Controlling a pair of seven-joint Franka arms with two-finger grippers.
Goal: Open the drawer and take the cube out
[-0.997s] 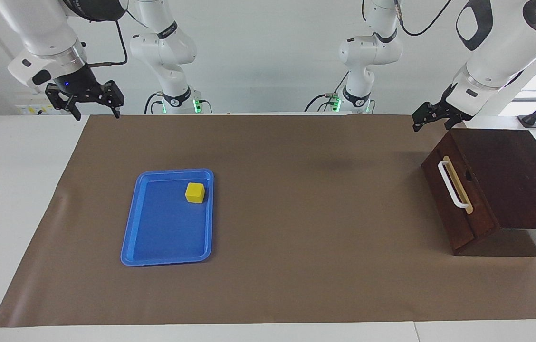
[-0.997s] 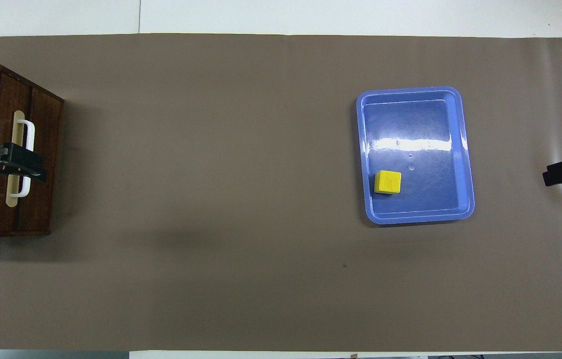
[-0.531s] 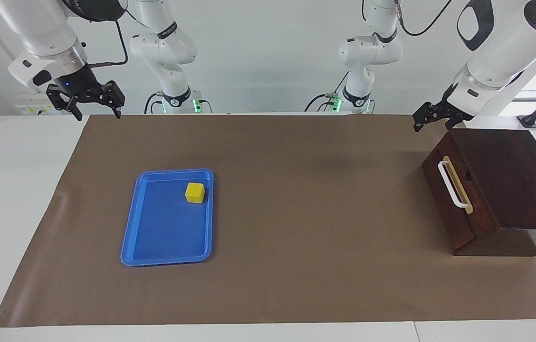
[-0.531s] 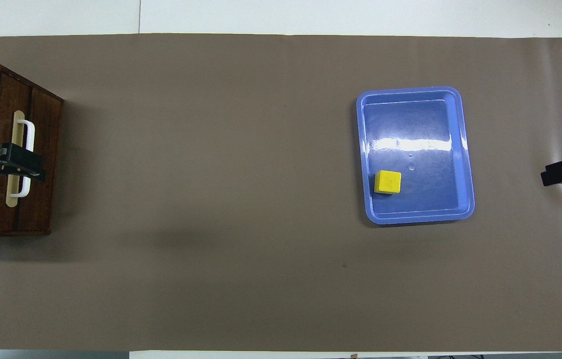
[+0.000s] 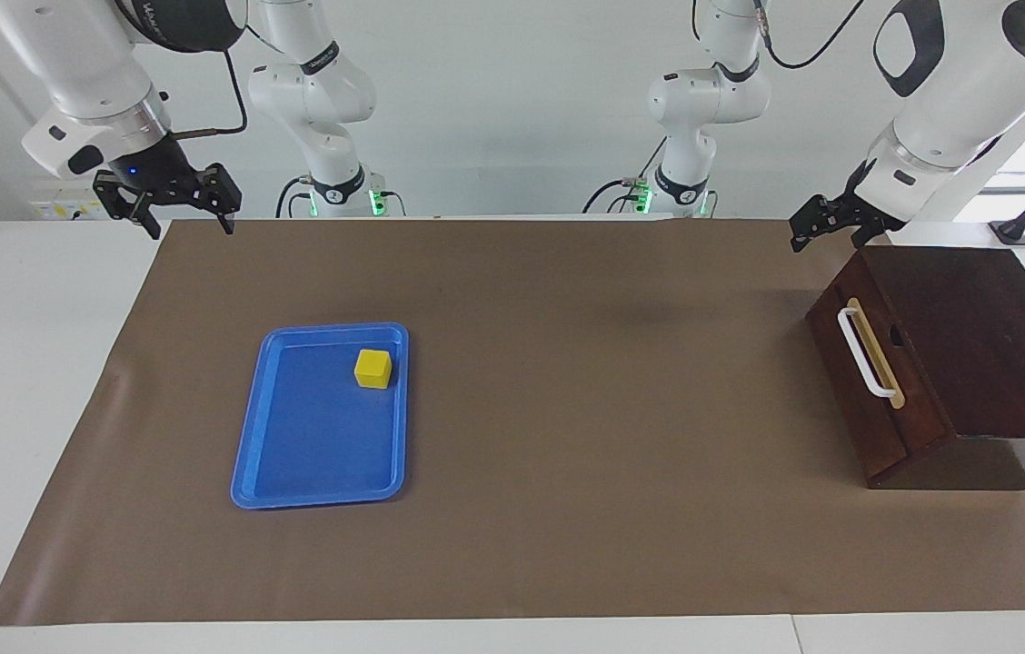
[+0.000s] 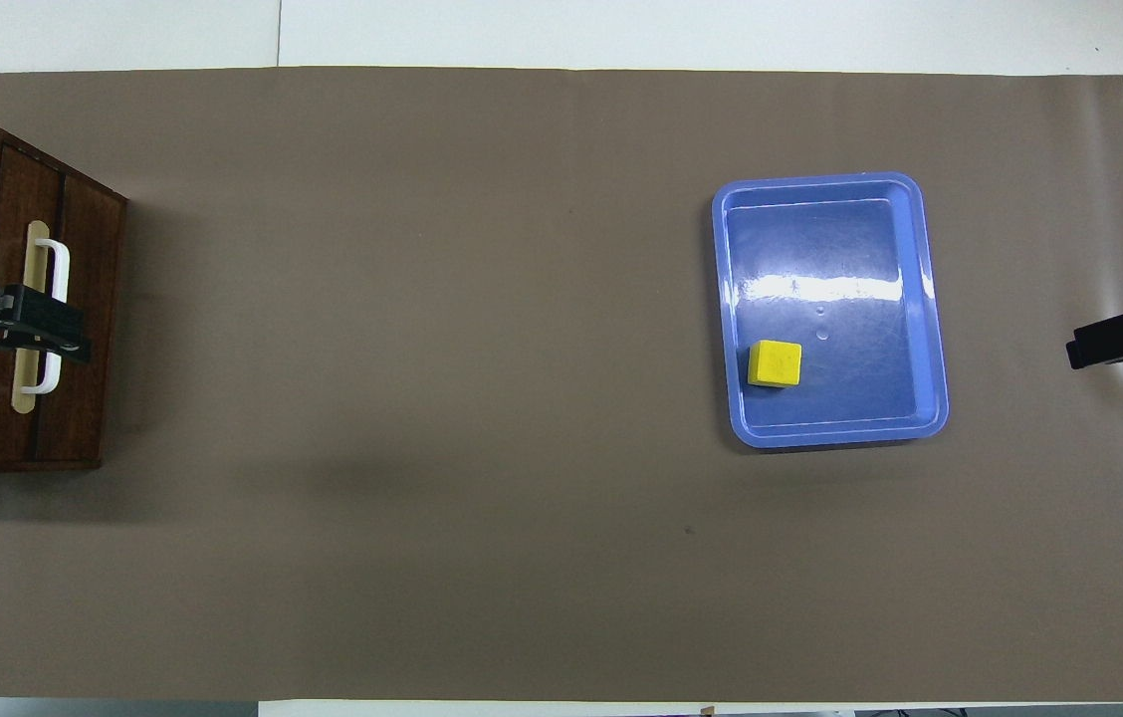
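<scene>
- Hanging up in the air at the right arm's end of the table, right gripper (image 5: 186,212) sits over the middle of the end edge of the brown paper mat (image 5: 567,400); black fingers (image 5: 225,221) point down, clearly apart, nothing between them.
- Flat blue plastic tray (image 5: 267,409) lies on the mat, well apart from those fingers, about as far from the robots as they are.
- Small solid bright-yellow cube (image 5: 373,369) rests in the tray, in the corner nearest the robots and toward the left arm's end; well clear of both grippers' fingers.
- Overhead view: cube (image 6: 775,362) close to the tray (image 6: 930,299) wall, right gripper (image 6: 1109,339) only a dark block at the mat edge.
- Left gripper (image 5: 826,222) hangs in the air above the dark reddish-brown wooden box (image 5: 976,336), over its edge nearest the robots; its fingers are apart.
- Dark wooden drawer (image 5: 876,381) is pushed in flush, white bar handle (image 5: 865,354) on its tan strip, below the left fingers and not touching them.
- Overhead view: left gripper (image 6: 19,329) overlaps the handle (image 6: 49,317) on the drawer (image 6: 74,329); facing view shows it raised.
</scene>
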